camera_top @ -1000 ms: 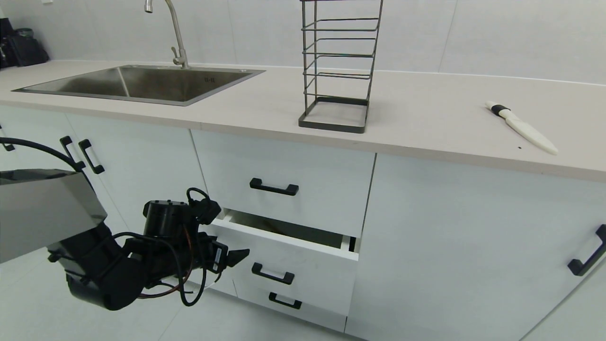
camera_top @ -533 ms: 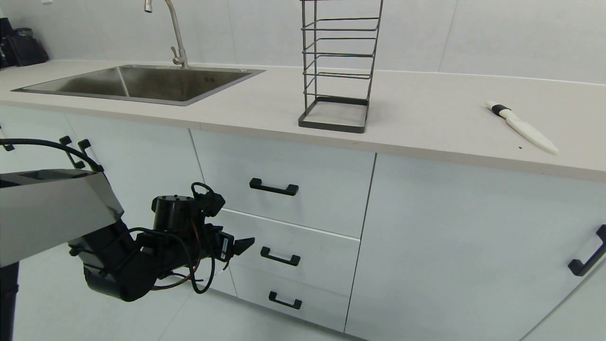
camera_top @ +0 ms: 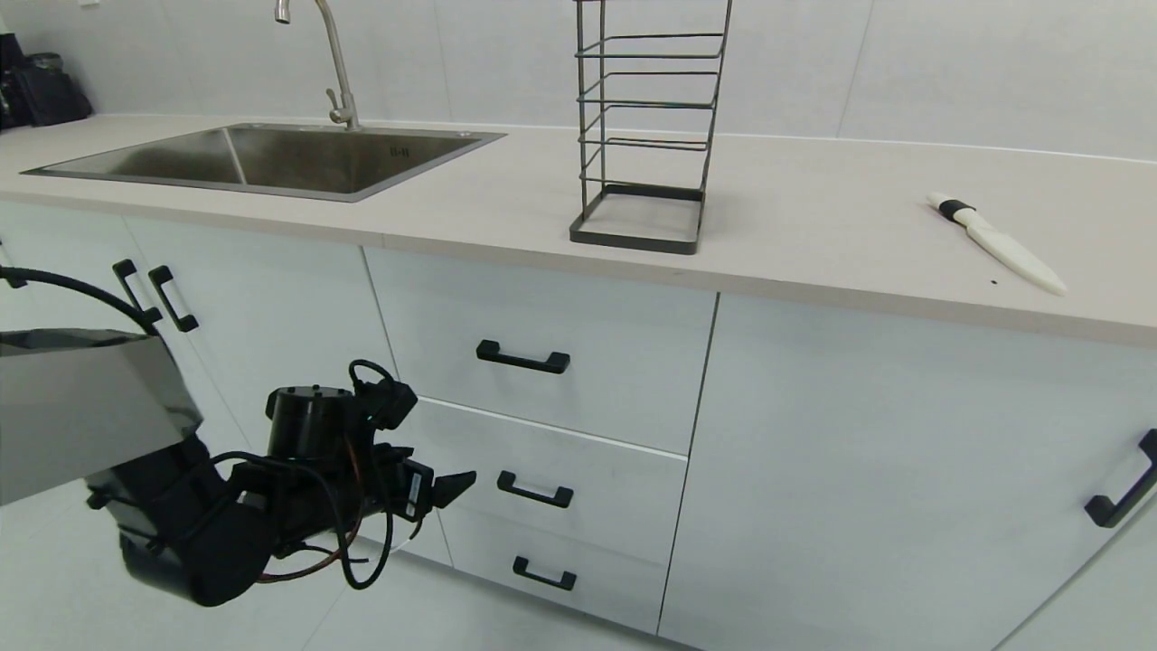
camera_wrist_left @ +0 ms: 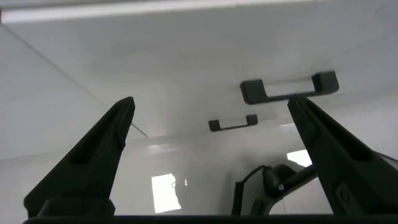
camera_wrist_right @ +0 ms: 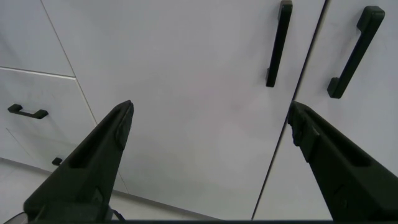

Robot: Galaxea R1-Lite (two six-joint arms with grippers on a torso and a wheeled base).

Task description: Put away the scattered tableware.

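The left gripper (camera_wrist_left: 211, 102) is seen with its fingers spread wide and nothing between them. It is held low before the shut middle drawer (camera_top: 597, 475), near the drawer's black handle (camera_top: 535, 491) but apart from it. The right gripper (camera_wrist_right: 211, 107) is likewise spread and empty, turned toward cupboard doors (camera_wrist_right: 186, 93). The white knife (camera_top: 994, 242) is found lying flat on the worktop (camera_top: 813, 226) at the right, well apart from the wire rack (camera_top: 634, 240) and the sink (camera_top: 298, 158).

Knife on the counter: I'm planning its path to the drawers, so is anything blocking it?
The knife lies free, but the middle drawer by the left gripper is shut; its front blocks the way in.
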